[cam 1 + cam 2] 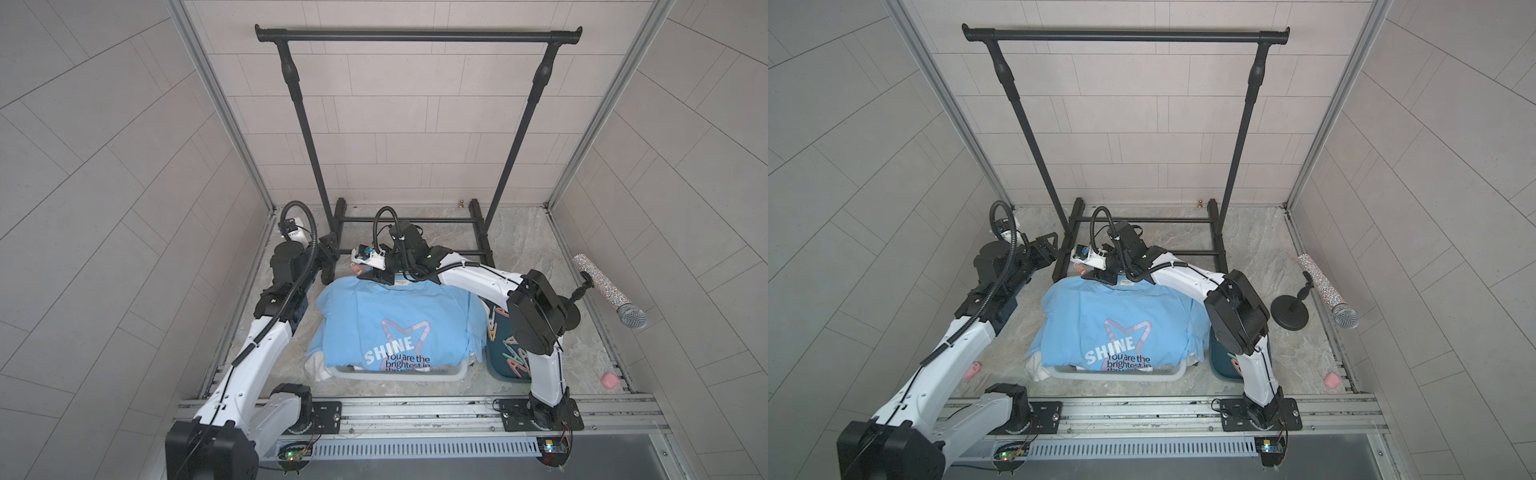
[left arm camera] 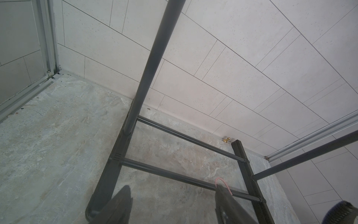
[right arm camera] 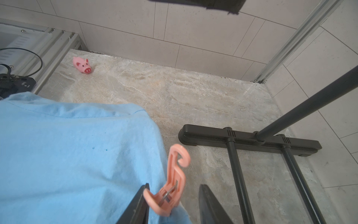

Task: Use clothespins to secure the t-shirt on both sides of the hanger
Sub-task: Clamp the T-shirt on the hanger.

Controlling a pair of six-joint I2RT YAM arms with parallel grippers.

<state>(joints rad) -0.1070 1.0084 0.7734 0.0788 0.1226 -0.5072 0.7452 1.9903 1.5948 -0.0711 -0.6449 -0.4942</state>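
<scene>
On the worktop, in both top views: one blue t-shirt [image 1: 395, 324] lies draped over one white basket [image 1: 449, 376]. The right pincer [image 1: 368, 272] reaches the shirt's far left shoulder, presumably to pin cloth to the hanger, which is hidden beneath. One teal bin [image 1: 496, 370], right of the shirt, holds several spare clothespins [image 1: 513, 355]; the arm hides the rest, so there is no full count.

Left wrist view: the left pincer [image 2: 172, 187] is spread and empty, idle beside the one rack [image 2: 151, 67].

Right wrist view: one peach clothespin [image 3: 174, 174] sits at the shirt's edge between the right pincer's released jaws. One pig toy [image 3: 82, 66] lies apart.
</scene>
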